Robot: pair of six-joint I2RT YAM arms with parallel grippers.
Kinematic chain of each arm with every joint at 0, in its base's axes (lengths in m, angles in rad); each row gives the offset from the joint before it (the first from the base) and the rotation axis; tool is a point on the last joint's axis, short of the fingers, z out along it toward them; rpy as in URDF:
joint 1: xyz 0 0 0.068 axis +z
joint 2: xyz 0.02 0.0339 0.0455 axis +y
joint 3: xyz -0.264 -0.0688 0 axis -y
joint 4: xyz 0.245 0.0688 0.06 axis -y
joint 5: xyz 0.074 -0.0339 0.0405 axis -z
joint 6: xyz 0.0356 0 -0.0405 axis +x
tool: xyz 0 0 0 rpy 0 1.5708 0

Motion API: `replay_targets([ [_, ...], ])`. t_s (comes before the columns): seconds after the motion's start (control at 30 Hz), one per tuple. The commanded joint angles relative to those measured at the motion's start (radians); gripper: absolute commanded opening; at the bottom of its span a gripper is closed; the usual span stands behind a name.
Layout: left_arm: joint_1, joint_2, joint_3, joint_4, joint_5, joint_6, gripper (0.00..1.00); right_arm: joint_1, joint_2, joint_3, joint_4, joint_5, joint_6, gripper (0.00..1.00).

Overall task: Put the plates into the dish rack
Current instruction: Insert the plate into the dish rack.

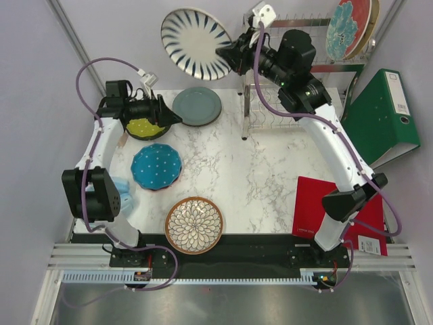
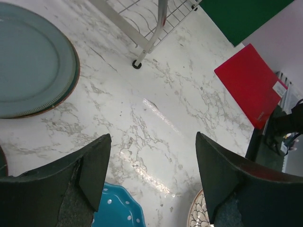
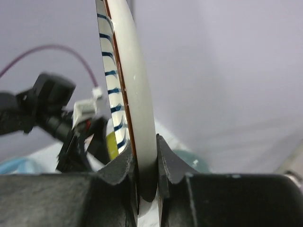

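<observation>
Right gripper (image 3: 147, 176): clamped tight on the rim of the round white plate with dark blue radial stripes (image 3: 138, 71), one finger on each face.
Striped plate: up in the air, on edge, face to the overhead camera (image 1: 195, 43), just left of the shiny steel wire dish rack's (image 1: 245, 108) top tier.
Left gripper (image 2: 154, 158): jaws spread wide, nothing between them, only marble below.
Left gripper, from above (image 1: 170, 114): well left of the rack, over the lime plate (image 1: 145, 127).
Grey-blue round plate (image 1: 197, 106): flat on the white marble table (image 1: 264, 169), just left of the rack's foot.
Teal plate with white dots (image 1: 156, 166): flat, further left of the rack and nearer the arms.
Tan-rimmed plate with a petal pattern (image 1: 194, 225): flat at the near edge, well away from the rack.
Plate with a teal flower (image 1: 348, 27): already on the rack's top tier, standing tilted at its right end.
Green binder (image 1: 379, 115): just right of the rack.
Red flat folder (image 1: 321, 203): on the near side of the rack, right of centre.
</observation>
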State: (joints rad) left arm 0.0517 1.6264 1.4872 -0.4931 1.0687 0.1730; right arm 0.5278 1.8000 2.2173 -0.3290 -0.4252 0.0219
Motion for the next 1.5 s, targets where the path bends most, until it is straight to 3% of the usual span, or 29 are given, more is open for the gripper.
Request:
replay_targets([
  [0.0, -0.074, 0.015, 0.042, 0.182, -0.016, -0.207, 0.79, 0.000, -0.051, 0.025, 0.473, 0.395, -0.078, 0.00],
  [0.2, -0.145, 0.036, 0.033, 0.209, -0.046, -0.182, 0.79, 0.000, 0.009, 0.067, 0.671, 0.768, -0.339, 0.00],
  [0.37, -0.174, 0.043, 0.005, 0.228, -0.039, -0.175, 0.78, -0.029, 0.056, 0.119, 0.720, 0.942, -0.448, 0.00],
  [0.53, -0.187, 0.049, -0.025, 0.248, -0.021, -0.148, 0.77, -0.136, 0.048, 0.169, 0.509, 0.956, -0.320, 0.00],
  [0.93, -0.213, 0.082, -0.070, 0.310, 0.020, -0.148, 0.76, -0.336, 0.001, 0.143, 0.338, 0.933, -0.283, 0.00],
  [1.47, -0.242, 0.115, -0.094, 0.360, 0.031, -0.150, 0.75, -0.511, 0.007, 0.240, 0.094, 0.700, -0.185, 0.00],
])
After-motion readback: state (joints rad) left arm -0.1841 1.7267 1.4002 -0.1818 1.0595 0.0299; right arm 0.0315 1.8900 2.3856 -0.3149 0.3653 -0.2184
